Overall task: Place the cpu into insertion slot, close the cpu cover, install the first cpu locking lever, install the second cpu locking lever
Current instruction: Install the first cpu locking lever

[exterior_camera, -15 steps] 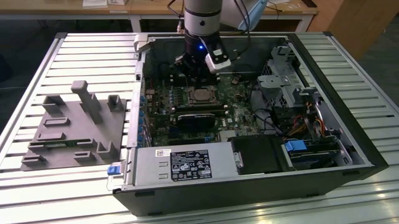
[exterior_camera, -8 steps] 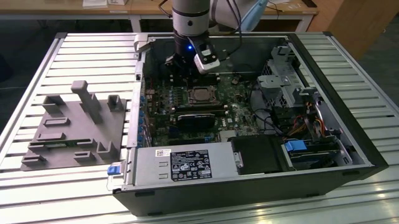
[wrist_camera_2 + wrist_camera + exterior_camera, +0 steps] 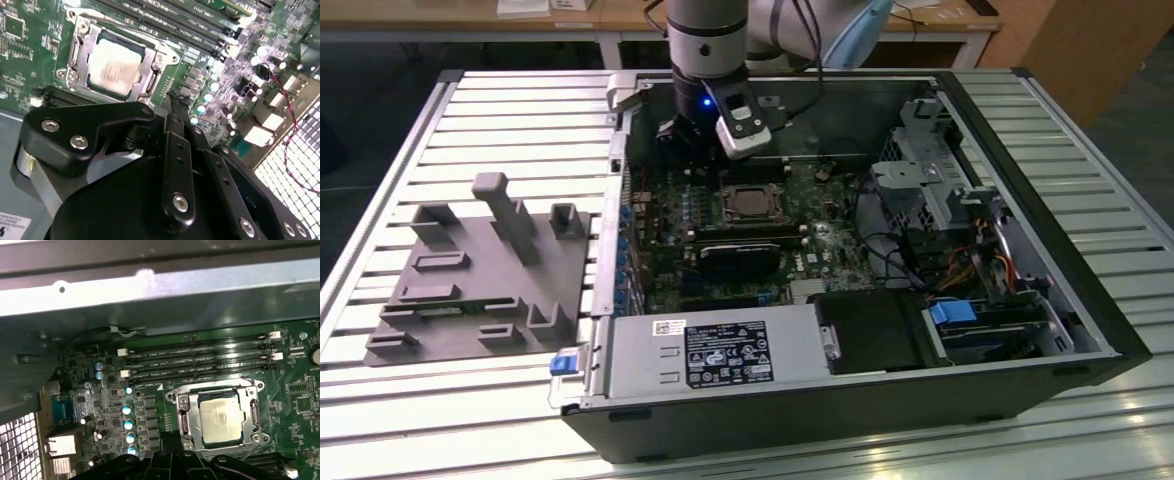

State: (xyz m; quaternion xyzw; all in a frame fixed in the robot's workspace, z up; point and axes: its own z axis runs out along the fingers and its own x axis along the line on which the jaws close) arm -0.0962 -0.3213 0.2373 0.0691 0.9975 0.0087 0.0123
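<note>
1. The claw (image 3: 173, 97) is seen closed and empty, held just beside the insertion slot (image 3: 120, 42);
2. the cpu (image 3: 113, 66) is seated in that slot, mid-way across the motherboard (image 3: 30, 30), with the cpu cover (image 3: 80, 50) laid flat around it.

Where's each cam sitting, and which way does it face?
Exterior view: off the arm, above, looking down into the open computer case; arm shows over the motherboard.
First wrist view: on the arm, facing cpu and memory slots; gripper shows.
Second wrist view: on the arm, facing cpu past the gripper.
Shared: both wrist views show cpu and gripper.
</note>
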